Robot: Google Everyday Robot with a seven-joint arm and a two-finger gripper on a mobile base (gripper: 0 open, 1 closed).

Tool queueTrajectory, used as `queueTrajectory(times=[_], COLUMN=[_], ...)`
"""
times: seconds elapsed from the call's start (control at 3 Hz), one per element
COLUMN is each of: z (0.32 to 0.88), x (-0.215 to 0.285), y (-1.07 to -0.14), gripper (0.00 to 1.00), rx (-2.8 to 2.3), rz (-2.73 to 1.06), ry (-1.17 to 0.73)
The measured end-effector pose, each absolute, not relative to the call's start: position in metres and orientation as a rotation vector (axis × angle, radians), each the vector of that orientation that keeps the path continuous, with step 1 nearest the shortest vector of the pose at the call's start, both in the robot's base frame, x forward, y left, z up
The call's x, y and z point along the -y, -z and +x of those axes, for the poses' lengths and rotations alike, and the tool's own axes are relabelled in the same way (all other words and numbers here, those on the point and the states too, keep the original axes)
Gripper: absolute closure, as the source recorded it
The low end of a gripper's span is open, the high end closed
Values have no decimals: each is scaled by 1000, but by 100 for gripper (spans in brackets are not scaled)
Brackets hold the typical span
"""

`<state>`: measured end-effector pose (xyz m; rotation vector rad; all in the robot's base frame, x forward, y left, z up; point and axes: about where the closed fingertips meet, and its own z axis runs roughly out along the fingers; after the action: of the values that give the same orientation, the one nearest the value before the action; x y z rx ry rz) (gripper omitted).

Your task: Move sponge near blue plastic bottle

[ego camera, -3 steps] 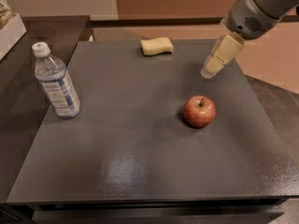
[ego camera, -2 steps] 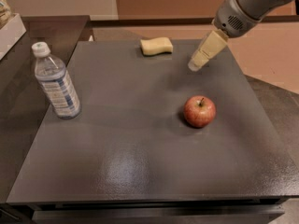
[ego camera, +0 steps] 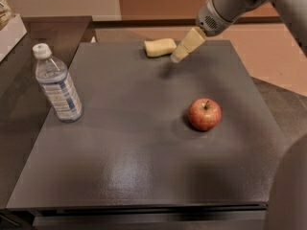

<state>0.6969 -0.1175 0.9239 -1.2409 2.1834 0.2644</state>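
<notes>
We have a dark table (ego camera: 144,147) with the bottle (ego camera: 57,87) upright near its left edge, well apart from the apple (ego camera: 205,114) right of centre. The sponge (ego camera: 159,47) lies flat at the far edge. The gripper (ego camera: 178,56) hangs just beside the sponge's right end, angled down and leftward; we cannot tell whether it is spread or pressed together. We judge it best to centre over the sponge and pinch across its short width, since its long axis runs left to right, slightly raised rightward.
</notes>
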Motion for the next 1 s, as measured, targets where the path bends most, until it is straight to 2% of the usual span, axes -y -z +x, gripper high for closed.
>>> queueTrajectory(times=[1.0], z=[776], x=[69], y=[-880], gripper=[0], rx=[-2179], rz=[-1231], ry=[-332])
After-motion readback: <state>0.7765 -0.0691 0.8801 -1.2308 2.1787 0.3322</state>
